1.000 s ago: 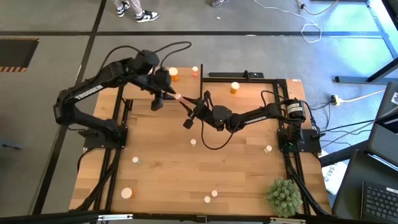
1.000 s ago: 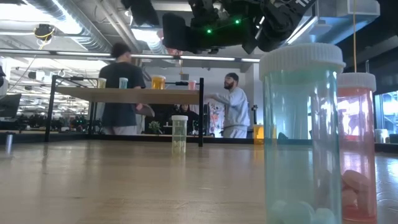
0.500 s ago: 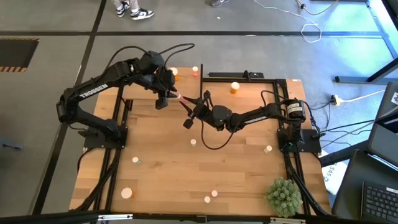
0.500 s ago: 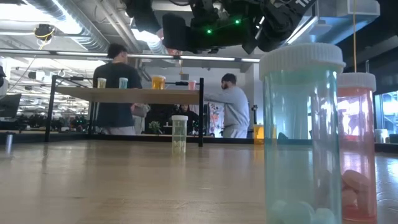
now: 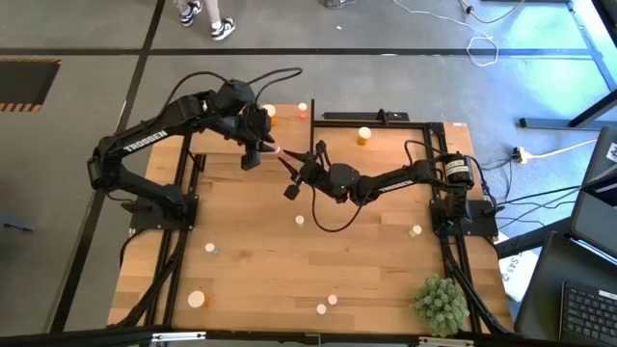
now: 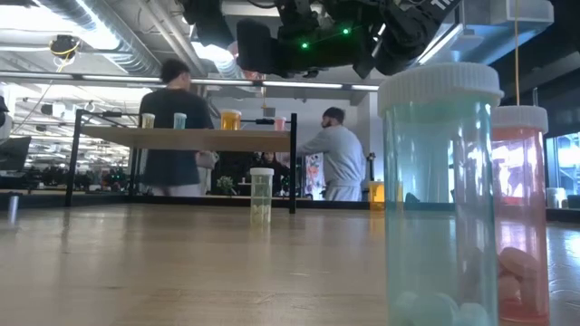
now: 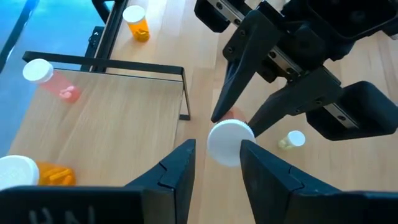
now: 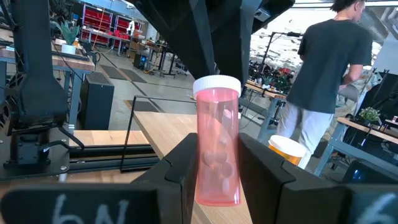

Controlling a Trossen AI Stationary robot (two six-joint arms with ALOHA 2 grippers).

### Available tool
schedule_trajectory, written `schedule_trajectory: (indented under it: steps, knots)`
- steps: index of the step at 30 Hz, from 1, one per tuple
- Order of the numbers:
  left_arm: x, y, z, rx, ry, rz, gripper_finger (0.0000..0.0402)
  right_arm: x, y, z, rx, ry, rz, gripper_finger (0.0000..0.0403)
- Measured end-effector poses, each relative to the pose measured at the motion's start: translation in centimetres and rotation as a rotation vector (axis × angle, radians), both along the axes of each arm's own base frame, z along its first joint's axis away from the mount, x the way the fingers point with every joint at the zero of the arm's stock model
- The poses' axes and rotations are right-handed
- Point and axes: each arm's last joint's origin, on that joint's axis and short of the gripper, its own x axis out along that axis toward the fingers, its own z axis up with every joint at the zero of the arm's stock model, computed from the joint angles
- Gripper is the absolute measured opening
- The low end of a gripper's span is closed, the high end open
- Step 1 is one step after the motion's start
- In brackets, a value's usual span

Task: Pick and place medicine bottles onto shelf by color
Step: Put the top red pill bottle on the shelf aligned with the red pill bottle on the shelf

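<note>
A pink medicine bottle (image 8: 217, 149) with a white cap (image 7: 230, 143) hangs in the air over the far middle of the table, and my right gripper (image 5: 290, 166) is shut on it. My left gripper (image 5: 258, 152) is open. Its fingers stand on either side of the cap, and the left wrist view shows a gap at one finger. The shelf (image 6: 181, 139) stands at the far left with several bottles upright on it. In the left wrist view a pink bottle (image 7: 50, 81) stands upright there. My right gripper pinches the pink bottle's body (image 8: 217, 177), at its lower half, between its two fingers (image 7: 239, 74). The fingers come about level from the table's right and lie across the bottle. The bottle is lifted clear of the table, with its cap end toward my left gripper.
Loose bottles stand about the table: a pale green one (image 6: 261, 195), a teal one (image 6: 439, 199) and a red one (image 6: 521, 217) close to the low camera, and others (image 5: 210, 249) near the front. A spiky green plant ball (image 5: 440, 304) sits front right. People stand beyond the table.
My left gripper has gone a short way toward the pink bottle's cap and turned a little, then kept still. My right gripper and the bottle have stayed in place.
</note>
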Motion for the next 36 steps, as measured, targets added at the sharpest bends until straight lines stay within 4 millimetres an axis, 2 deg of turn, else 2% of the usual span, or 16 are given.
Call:
schedule_trajectory:
  steps: [6, 18, 36]
  knots:
    - [0.1, -0.2, 0.0, -0.036, -0.019, -0.048, 0.0121, 0.0, 0.0, 0.0, 0.000, 0.000, 0.000, 0.0104]
    - [0.0, -0.1, 0.0, -0.027, -0.012, -0.028, 0.0121, 0.0, 0.0, 0.0, 0.000, 0.001, 0.000, 0.0104]
    - [1.1, 0.5, -0.9, -0.006, 0.034, -0.022, 0.0121, 0.0, -0.1, -0.3, 0.002, 0.029, -0.013, 0.0104]
